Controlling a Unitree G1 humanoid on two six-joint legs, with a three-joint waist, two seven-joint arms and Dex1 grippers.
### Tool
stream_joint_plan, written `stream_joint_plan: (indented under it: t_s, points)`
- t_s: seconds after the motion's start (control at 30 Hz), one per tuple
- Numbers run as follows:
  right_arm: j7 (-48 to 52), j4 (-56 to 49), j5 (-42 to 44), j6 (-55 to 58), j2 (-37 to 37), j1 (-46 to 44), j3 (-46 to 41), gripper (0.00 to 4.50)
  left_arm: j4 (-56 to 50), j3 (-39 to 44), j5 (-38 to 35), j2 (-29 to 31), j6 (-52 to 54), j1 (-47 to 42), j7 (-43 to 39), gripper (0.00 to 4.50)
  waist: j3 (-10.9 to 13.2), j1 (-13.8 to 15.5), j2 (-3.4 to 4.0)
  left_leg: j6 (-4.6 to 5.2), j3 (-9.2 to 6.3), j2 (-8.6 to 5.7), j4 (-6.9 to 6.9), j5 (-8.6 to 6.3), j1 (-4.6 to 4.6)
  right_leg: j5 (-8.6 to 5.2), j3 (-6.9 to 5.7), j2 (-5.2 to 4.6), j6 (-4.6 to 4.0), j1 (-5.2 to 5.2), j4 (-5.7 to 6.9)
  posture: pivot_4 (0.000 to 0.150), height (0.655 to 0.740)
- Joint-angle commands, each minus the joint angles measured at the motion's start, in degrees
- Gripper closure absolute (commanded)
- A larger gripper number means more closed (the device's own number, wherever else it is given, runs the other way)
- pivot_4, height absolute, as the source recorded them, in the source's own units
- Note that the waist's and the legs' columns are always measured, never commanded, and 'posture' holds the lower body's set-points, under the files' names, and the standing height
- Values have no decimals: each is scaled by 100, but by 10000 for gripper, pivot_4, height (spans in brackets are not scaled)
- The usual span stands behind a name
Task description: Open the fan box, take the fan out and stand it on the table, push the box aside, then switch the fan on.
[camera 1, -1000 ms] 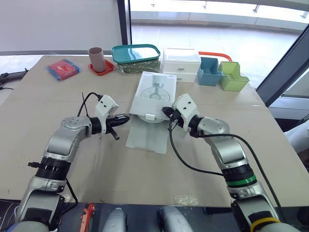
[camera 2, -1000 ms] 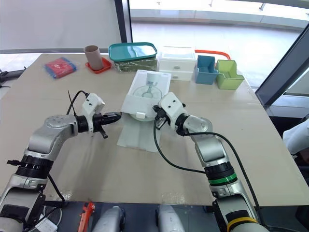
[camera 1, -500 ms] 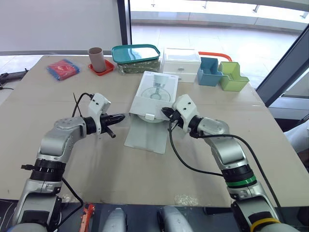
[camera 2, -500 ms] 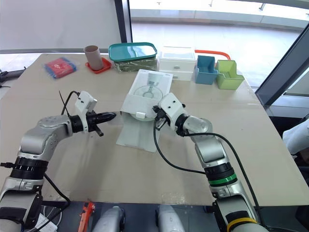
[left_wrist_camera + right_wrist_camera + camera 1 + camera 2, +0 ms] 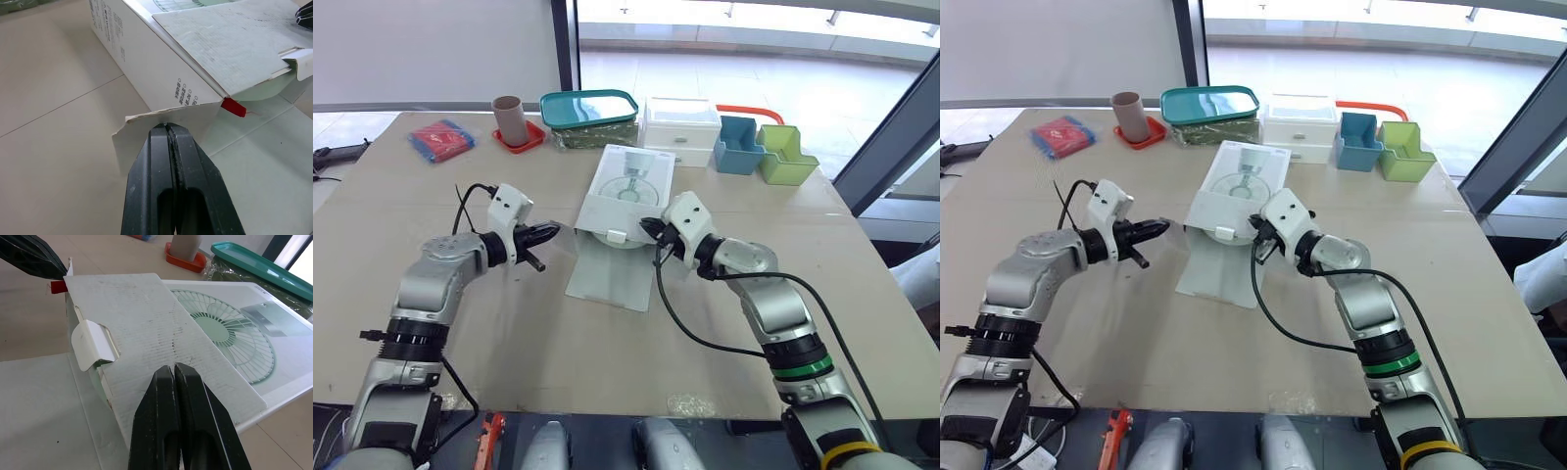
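Observation:
The white fan box (image 5: pixel 628 186) lies flat mid-table, fan picture facing up. Its long front flap (image 5: pixel 612 269) is folded down onto the table. A pale green curve of the fan (image 5: pixel 264 90) shows in the opening under the top flap (image 5: pixel 146 318). My left gripper (image 5: pixel 552 232) is shut, and its tips touch the small side flap (image 5: pixel 146 129) at the box's left front corner. That flap faces the fingers and is not pinched between them. My right gripper (image 5: pixel 648 226) is shut, with its tips on the top flap near the right front corner.
Along the far edge stand a cup on a red coaster (image 5: pixel 508 119), a teal tray (image 5: pixel 589 108), a white drawer unit (image 5: pixel 681 127), a blue bin (image 5: pixel 739 145) and a green bin (image 5: pixel 785 155). A red packet (image 5: pixel 441 138) lies far left.
My left arm has swung outward to the left and its gripper has shifted slightly left and up along the box's left corner. The right gripper and the box have stayed put.

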Motion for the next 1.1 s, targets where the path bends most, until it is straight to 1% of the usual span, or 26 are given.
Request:
stream_joint_plan:
  t_s: [0.03, 0.23, 0.37, 0.53, 0.73, 1.1]
  points:
    - [53, -61, -16, 63, 3, 82, 78, 44091, 75, 57, 80, -103, -205, -249, 128, 45000, 0, 2, 0, 0, 0, 0, 0, 0, 0, 0, -1, 0, 0, 0, 0, 1500, 7400]
    - [25, -87, -17, 78, 4, 100, 66, 44091, 261, 47, 192, -467, -323, -297, 457, 45000, 0, 2, 0, 0, 0, -1, 0, 0, 0, 0, 0, -1, 0, 1, 0, 1500, 7400]
    - [10, -117, -14, 97, -2, 119, 55, 44091, 138, -28, 200, -612, -311, -148, 484, 45000, 0, 2, 0, 0, -1, -1, 0, 0, 0, 0, 0, -1, 0, 1, 0, 1500, 7400]
    - [9, -114, -10, 107, -1, 110, 54, 44091, 232, -22, 163, -809, -279, -179, 536, 45000, 0, 5, -1, 0, -1, -1, 0, 0, 0, 0, -1, -2, 0, 1, 0, 1500, 7400]
    - [0, -98, -9, 101, 20, 79, 57, 44091, 195, -44, 171, -892, -249, -141, 546, 45000, 0, 5, -1, 0, -1, -2, 0, 0, 0, 0, -1, -3, 0, 1, 0, 1500, 7400]
    - [1, -129, -19, 105, 1, 111, 62, 44091, 236, -42, 195, -864, -293, -147, 530, 45000, 0, 6, -1, 0, -2, -3, 0, 0, 0, 0, -1, -3, 0, 2, 0, 1500, 7400]
